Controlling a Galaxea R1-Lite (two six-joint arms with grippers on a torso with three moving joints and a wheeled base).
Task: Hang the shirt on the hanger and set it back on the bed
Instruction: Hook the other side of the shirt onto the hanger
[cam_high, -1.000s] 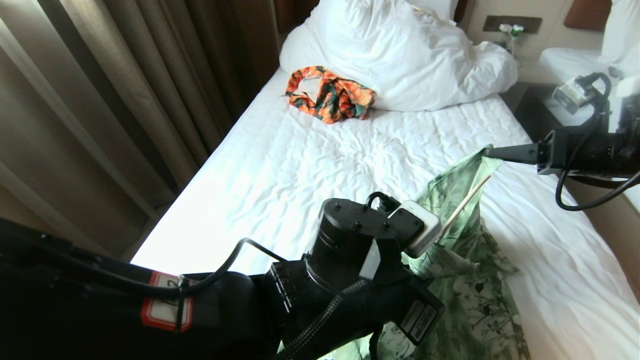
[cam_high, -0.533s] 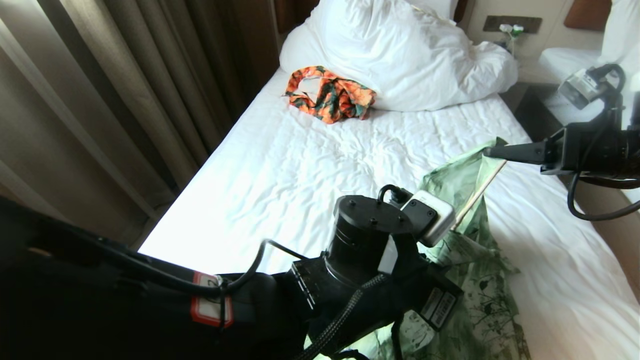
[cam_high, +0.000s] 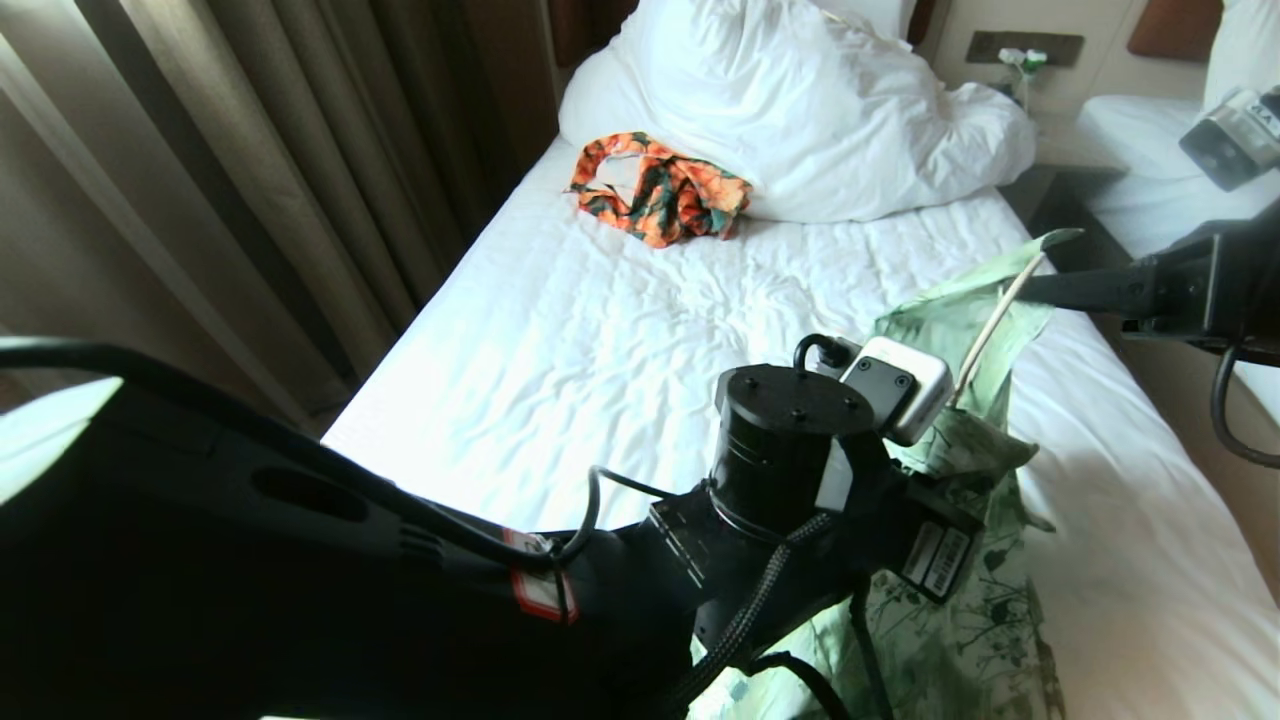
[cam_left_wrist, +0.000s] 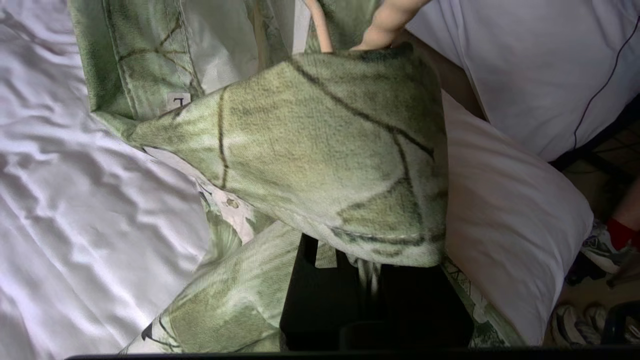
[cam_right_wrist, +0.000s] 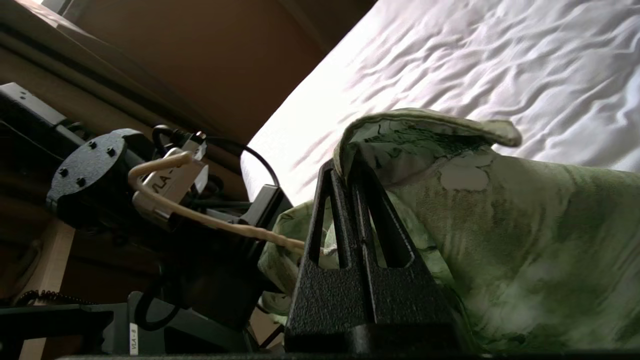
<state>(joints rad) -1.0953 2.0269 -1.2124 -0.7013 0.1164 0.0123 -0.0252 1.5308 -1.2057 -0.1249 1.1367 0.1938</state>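
While the right gripper (cam_right_wrist: 350, 165) pinches the light green leaf-print shirt (cam_high: 950, 330) above the wrinkled white bed (cam_high: 600, 330), left gripper (cam_left_wrist: 372, 270) clamps fabric beside the cream wire hanger (cam_high: 990, 325).

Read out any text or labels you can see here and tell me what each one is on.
"VLA-" on the left wrist camera.
"VLA-8" on a white sticker low on the left arm.
"L" on the shirt size tag.
Barcode label and red-edged tag on the left arm: unreadable.

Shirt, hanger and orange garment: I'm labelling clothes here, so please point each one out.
shirt (cam_high: 960, 620), head view, printed front panel.
hanger (cam_high: 990, 325), head view, slanted bar.
orange garment (cam_high: 660, 190), head view, middle of the bundle.
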